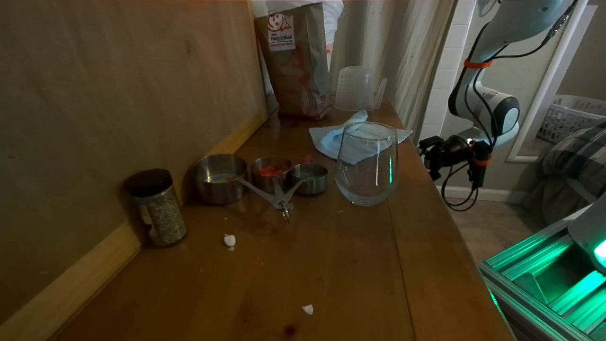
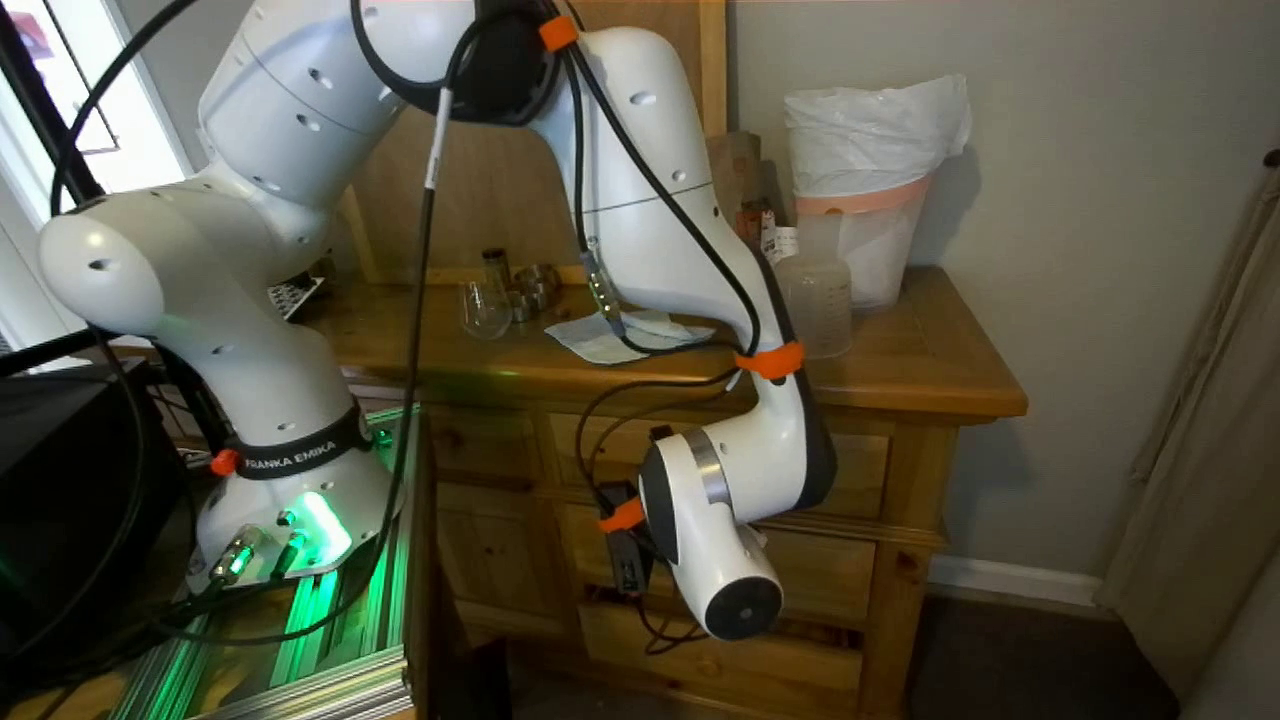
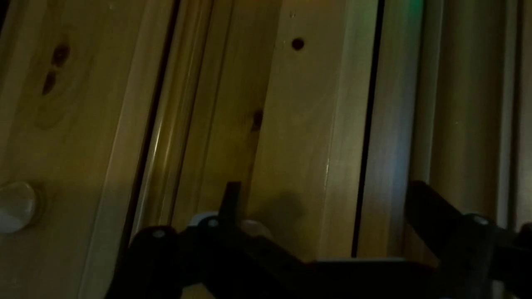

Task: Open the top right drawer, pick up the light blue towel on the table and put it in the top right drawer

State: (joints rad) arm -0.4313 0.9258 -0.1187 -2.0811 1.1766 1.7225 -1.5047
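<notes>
1. The light blue towel [image 1: 326, 138] lies rumpled on the wooden table [image 1: 265, 293], near the middle of the frame in both exterior views.
2. The top right drawer [image 2: 862, 475] sits under the tabletop, just below and right of centre in an exterior view, partly hidden by the arm; its front looks closed.
3. The gripper [image 3: 324, 189] fills the bottom of the wrist view, its fingers spread wide, one tip at lower middle, one at lower right; bare wood shows between them, and it holds nothing.
4. The finger nearer the left of that view covers part of a pale knob [image 3: 257, 227]; whether they touch cannot be told. A second knob [image 3: 16, 207] shows at the left edge.
5. Right of centre in an exterior view, a clear glass [image 1: 367, 180] stands upright just beside the towel, overlapping it in the picture.
6. Left of the glass sit three metal measuring cups [image 1: 267, 182], handles meeting at a ring; something red is in the middle one.
7. At lower left stands a black-lidded jar [image 1: 163, 213].
8. At upper middle are a paper bag [image 1: 296, 71] and, right of it, a translucent measuring jug [image 1: 354, 90].
9. The arm [image 2: 660, 200] arches across the top of an exterior view, its base glowing green at lower left.
</notes>
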